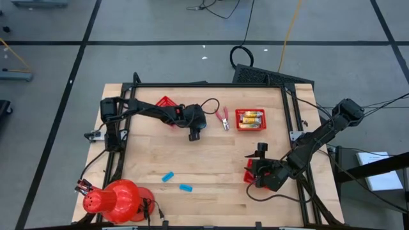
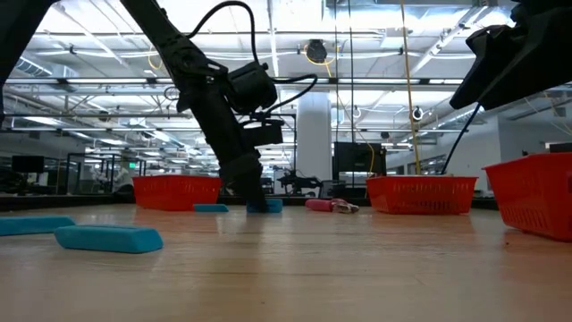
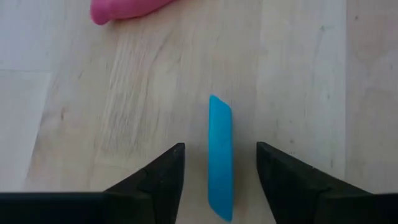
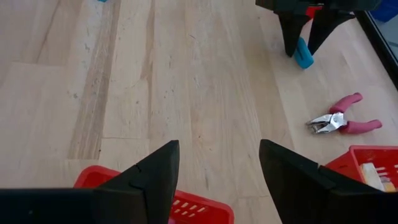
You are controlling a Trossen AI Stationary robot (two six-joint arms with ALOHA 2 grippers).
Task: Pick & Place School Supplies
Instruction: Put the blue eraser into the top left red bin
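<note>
At the near left corner of the counter (image 1: 211, 191) stands a red cone-shaped thing (image 1: 112, 199); what it is cannot be told from above. Just right of it two light-blue erasers (image 1: 167, 176) lie apart from each other on the bare wood; in the low view the nearer ones (image 2: 109, 238) show as flat blocks, one cut off at the picture's side.

Toward the far left a red basket (image 1: 166, 101) is mostly covered by the left arm, so its contents cannot be seen. The left end effector (image 3: 220, 180) points down at the counter with its fingers (image 3: 163, 171) apart on either side of a third blue eraser (image 3: 220, 155); neither finger touches it in the left wrist view. From above this eraser is hidden under the tool. From the right wrist view it (image 4: 303, 55) peeks out between the dark fingers.

Right of that a red-handled pair of pliers (image 1: 223, 117) lies on the wood, handles toward the far edge. Only a pink handle tip (image 3: 124, 9) enters the left wrist view.

Next comes a red basket (image 1: 250, 127) holding yellow-and-white packets (image 1: 250, 118); their count is hard to make out.

At the near right the right end effector (image 4: 217, 165) hovers with fingers apart and nothing between them, above the rim of another red basket (image 4: 202, 208), whose inside is mostly hidden by the arm.
</note>
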